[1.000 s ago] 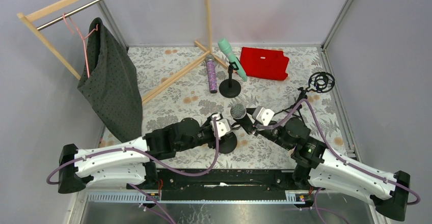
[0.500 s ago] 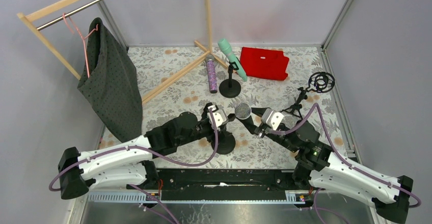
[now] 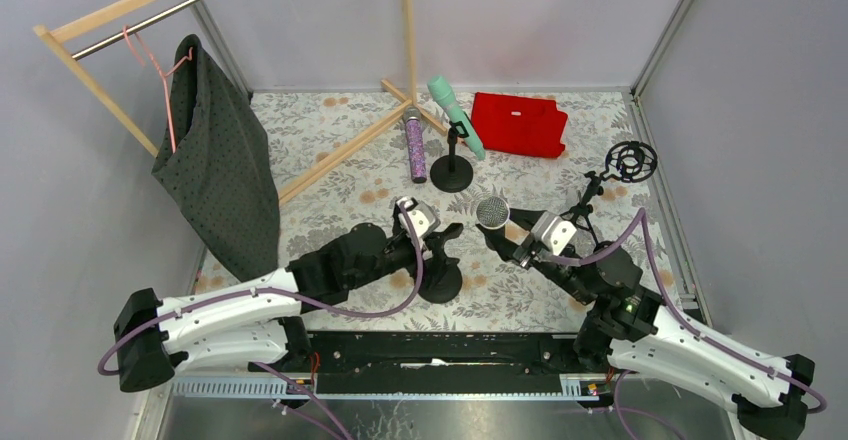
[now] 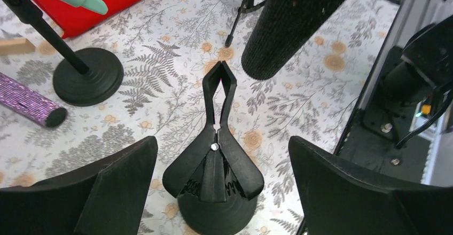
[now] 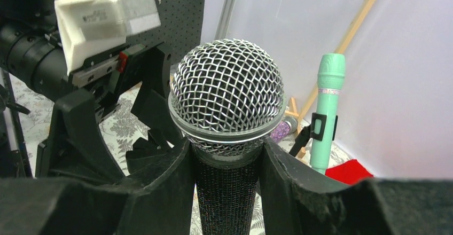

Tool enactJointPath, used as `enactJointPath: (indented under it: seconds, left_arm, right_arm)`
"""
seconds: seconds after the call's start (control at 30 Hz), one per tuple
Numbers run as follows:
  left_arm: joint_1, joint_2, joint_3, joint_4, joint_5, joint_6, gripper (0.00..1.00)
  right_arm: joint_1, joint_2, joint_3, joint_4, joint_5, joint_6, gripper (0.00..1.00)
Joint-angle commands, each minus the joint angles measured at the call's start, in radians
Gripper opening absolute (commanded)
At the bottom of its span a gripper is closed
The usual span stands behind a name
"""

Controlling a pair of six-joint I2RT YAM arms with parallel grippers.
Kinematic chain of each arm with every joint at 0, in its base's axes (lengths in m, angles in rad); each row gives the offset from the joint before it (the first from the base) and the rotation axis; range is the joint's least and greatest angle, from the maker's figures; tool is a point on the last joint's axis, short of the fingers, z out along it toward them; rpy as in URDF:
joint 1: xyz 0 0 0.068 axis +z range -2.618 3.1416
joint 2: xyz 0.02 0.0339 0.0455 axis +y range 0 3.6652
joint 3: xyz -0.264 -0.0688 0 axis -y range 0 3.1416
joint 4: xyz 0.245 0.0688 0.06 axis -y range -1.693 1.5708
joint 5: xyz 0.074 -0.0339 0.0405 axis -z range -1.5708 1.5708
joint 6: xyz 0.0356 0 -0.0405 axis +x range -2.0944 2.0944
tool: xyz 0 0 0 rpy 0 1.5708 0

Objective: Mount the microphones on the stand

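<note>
Floral cloth covers your table, with grey walls on three sides. Your right gripper is clamped on the black mic just below its mesh head. It holds the mic tilted in the air near the table's middle, head up and toward 11 o'clock. Your left gripper has its jaws spread wide and holds nothing. It straddles the clip of a round-based stand; from the left wrist, the clip sits between the fingers, clear of both. The black mic's tail hangs close beside the clip's tip, at about 3 o'clock from it, not touching.

At 12 o'clock the green mic sits tilted in the clip of a second stand. The purple mic lies flat on the cloth just at 9 o'clock of that stand's base. A red cloth lies at 1 o'clock, to the right of the green mic. A tripod with a ring mount stands at 2 o'clock, near your right arm's cable. A wooden rack crosses the far left, with a dark cloth on a pink hanger at 10 o'clock.
</note>
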Motion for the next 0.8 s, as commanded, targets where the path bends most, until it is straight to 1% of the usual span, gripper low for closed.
enactJointPath:
  seconds: [0.0,0.13,0.27,0.43,0.57,0.7,0.73,0.77]
  left_arm:
    - [0.003,-0.008,-0.006,0.112,-0.004,-0.137,0.96]
    - [-0.004,-0.014,0.002,0.093,-0.008,-0.146,0.89]
    - [-0.007,-0.026,0.015,0.033,-0.022,-0.118,0.74]
    - [-0.007,-0.037,0.016,-0.012,0.024,-0.105,0.61]
    - [-0.007,-0.050,0.009,-0.033,0.038,-0.108,0.60]
    - [-0.007,-0.069,-0.007,-0.033,0.034,-0.113,0.62]
    - [-0.007,-0.073,-0.008,-0.033,0.034,-0.114,0.65]
    - [-0.007,-0.075,-0.010,-0.034,0.031,-0.115,0.72]
  right_arm:
    - [0.005,-0.006,-0.009,0.051,0.045,0.015,0.00]
    - [0.005,-0.007,-0.014,0.046,0.043,0.017,0.00]
    - [0.005,-0.010,-0.017,0.047,0.036,0.014,0.00]
    - [0.005,-0.009,-0.031,0.082,0.042,0.011,0.00]
    - [0.005,0.003,-0.058,0.183,0.058,0.012,0.00]
    - [0.005,0.066,-0.022,0.190,0.056,-0.002,0.00]
    - [0.006,0.083,-0.011,0.189,0.050,-0.007,0.00]
    - [0.005,0.098,-0.002,0.189,0.043,-0.009,0.00]
